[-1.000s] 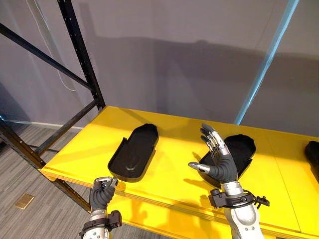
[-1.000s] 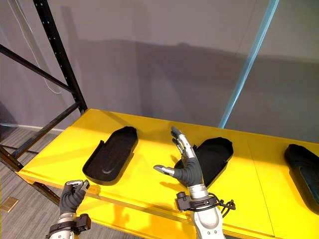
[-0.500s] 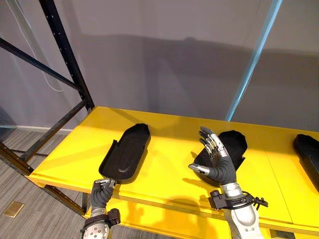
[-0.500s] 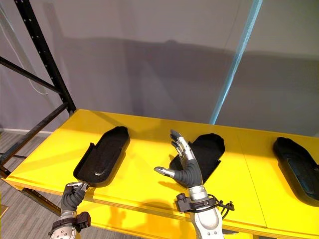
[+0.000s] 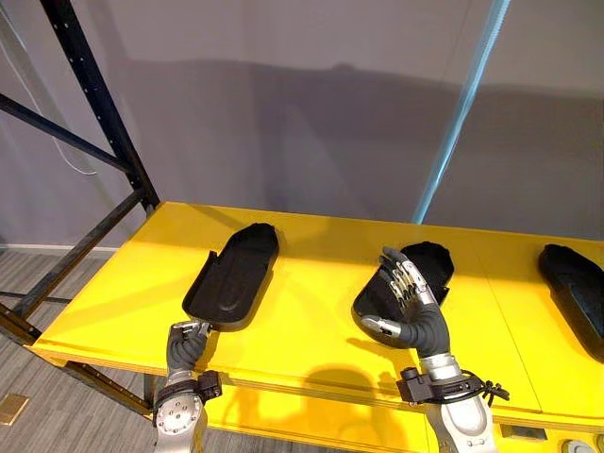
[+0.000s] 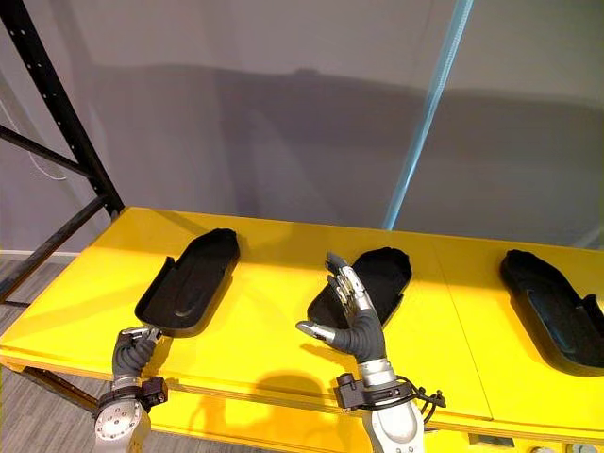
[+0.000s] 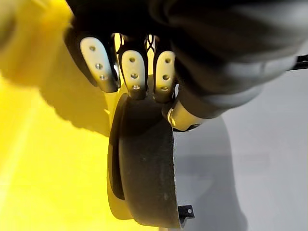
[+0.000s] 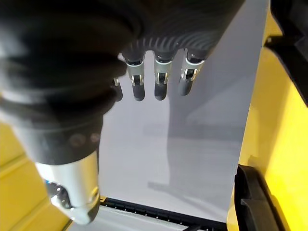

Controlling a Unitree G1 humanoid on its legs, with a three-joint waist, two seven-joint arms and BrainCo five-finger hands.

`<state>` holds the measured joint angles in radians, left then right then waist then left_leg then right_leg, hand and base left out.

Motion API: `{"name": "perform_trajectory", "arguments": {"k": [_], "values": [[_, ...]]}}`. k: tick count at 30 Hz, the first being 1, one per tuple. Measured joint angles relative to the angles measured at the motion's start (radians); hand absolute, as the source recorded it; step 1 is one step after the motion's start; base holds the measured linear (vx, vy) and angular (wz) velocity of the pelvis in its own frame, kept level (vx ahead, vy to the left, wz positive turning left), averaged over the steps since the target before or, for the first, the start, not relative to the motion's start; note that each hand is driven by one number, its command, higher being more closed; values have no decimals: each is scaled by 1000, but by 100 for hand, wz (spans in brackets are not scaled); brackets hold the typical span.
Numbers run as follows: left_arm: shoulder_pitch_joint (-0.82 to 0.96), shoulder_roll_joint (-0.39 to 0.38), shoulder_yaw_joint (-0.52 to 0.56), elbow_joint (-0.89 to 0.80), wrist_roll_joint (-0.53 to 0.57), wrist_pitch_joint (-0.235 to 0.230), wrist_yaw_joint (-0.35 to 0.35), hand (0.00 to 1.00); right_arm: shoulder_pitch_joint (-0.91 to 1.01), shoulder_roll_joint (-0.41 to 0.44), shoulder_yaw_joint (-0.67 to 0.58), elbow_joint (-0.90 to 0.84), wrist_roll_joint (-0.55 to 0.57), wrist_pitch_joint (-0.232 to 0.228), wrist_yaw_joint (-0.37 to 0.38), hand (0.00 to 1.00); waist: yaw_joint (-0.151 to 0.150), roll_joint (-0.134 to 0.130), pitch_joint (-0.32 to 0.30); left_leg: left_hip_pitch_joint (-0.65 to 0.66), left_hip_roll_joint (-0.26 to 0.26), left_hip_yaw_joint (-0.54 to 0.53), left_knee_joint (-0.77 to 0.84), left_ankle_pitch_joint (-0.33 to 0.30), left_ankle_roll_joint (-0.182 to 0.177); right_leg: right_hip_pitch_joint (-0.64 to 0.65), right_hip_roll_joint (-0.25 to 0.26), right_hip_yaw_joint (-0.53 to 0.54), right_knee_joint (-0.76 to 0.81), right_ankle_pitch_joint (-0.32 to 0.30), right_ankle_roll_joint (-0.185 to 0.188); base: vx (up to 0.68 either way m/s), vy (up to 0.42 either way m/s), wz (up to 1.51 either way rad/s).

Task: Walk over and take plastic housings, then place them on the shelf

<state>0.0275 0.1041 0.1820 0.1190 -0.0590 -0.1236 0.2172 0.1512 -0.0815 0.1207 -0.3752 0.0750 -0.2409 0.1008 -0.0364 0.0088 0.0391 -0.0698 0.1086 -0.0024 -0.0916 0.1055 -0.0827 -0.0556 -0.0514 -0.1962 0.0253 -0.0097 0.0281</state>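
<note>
1. On the yellow shelf: three black housings, hollow side up, well apart from one another.
2. Left housing: toward the shelf's left end, lying lengthwise front to back, near end close to the front edge.
3. Middle housing: about mid-shelf, angled a little, near end partly hidden behind the right robot hand.
4. Right housing: far over to the right, well apart from both hands.
5. Left robot hand: low at the shelf's front edge, right at the near end of the left housing. Fingers curled in toward the palm. In the left wrist view, thumb close against the housing's rim. The rim is pinched between thumb and fingers.
6. Right robot hand: raised upright over the front part of the shelf, just before the middle housing. Fingers straight and a little spread, thumb out to the left, nothing held. Contact with the housing not clear.
7. Behind the shelf: a grey wall, a black rack post with a slanting brace at the left, and a blue strip running up at a slant.
</note>
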Motion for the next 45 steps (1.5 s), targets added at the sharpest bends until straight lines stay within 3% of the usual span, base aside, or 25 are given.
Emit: {"name": "perform_trajectory", "arguments": {"k": [5,6,8,13,16,19,20,25,27,30,36,40,41,42,43,45], "values": [[-32,7,0,21,-27,0,21,100,10,0,1,0,0,0,0,0,-1,0,-1,-9,5,8,0,0,-1,-13,5,9,0,3,-3,-17,9,-5],[-32,7,0,21,-39,0,21,0,10,0,1,0,0,0,0,0,-1,0,-1,-8,5,8,0,0,-1,-13,5,10,0,4,-4,-14,8,-4],[-27,6,-2,10,-39,1,19,0,10,0,0,0,0,0,0,0,-1,-1,-2,-6,6,9,0,1,-2,-12,6,10,1,4,-4,0,0,0],[131,-66,-19,-262,-37,-13,6,0,9,0,-6,0,-8,0,-1,0,-5,0,-3,22,3,7,0,0,-3,20,3,8,-2,3,-3,-6,6,2],[187,-84,-23,-342,-34,-32,-8,0,10,1,-52,-1,-48,0,-8,0,-1,1,-8,21,3,-3,0,0,-3,25,3,-4,-1,2,-2,-45,12,11],[260,-102,-10,-390,-2,-61,-5,0,19,2,-169,-1,-127,0,-38,0,5,1,-12,28,0,-8,0,-1,-3,42,1,-9,-6,-2,5,-51,24,14],[315,-160,71,-410,5,-83,30,0,81,19,-367,0,-193,-1,-108,0,3,2,-20,39,-5,-31,0,2,0,70,-3,-33,-14,-2,7,-22,26,30],[328,-170,106,-412,5,-99,79,0,124,34,-461,5,-233,0,-157,0,2,6,-31,57,-5,-45,0,2,1,95,-2,-46,-15,-4,6,2,3,13],[330,-171,104,-413,28,-99,101,0,138,79,-539,35,-247,0,-193,0,-1,6,-31,65,-8,-56,0,2,1,111,-5,-61,-15,-5,8,1,4,15],[335,-172,76,-417,53,-99,108,0,181,106,-551,44,-246,3,-221,0,-1,7,-31,79,-9,-50,0,-8,5,124,-9,-61,-13,-8,12,-3,8,0],[339,-173,-51,-457,94,-100,97,0,244,163,-478,14,-246,3,-222,0,-6,5,-30,117,31,126,11,-23,-6,120,-1,2,2,-17,25,-12,9,-31],[335,-173,-62,-458,104,-100,91,0,252,165,-448,-43,-244,3,-216,0,-7,6,-19,56,69,181,221,-143,-20,86,20,92,23,-18,23,-7,-1,-69],[333,-172,-66,-460,104,-100,91,0,241,159,-443,-45,-241,2,-218,0,-1,8,-10,29,84,152,310,-194,-28,71,36,126,38,-22,16,-18,25,-91],[331,-168,-71,-464,104,-100,91,0,222,144,-424,-45,-241,3,-219,0,12,16,-5,-6,87,33,403,-244,-27,43,59,174,65,-27,8,-5,22,-103],[331,-168,-71,-466,104,-100,91,0,212,137,-413,-45,-241,3,-219,0,20,20,-2,-18,87,-21,432,-258,-31,31,67,194,76,-29,6,-14,37,-139],[319,-169,-71,-500,103,-100,97,0,170,96,-341,-46,-241,3,-219,0,46,37,6,-53,46,-306,557,-328,-84,-51,100,291,185,-56,17,-15,94,-133]]}}
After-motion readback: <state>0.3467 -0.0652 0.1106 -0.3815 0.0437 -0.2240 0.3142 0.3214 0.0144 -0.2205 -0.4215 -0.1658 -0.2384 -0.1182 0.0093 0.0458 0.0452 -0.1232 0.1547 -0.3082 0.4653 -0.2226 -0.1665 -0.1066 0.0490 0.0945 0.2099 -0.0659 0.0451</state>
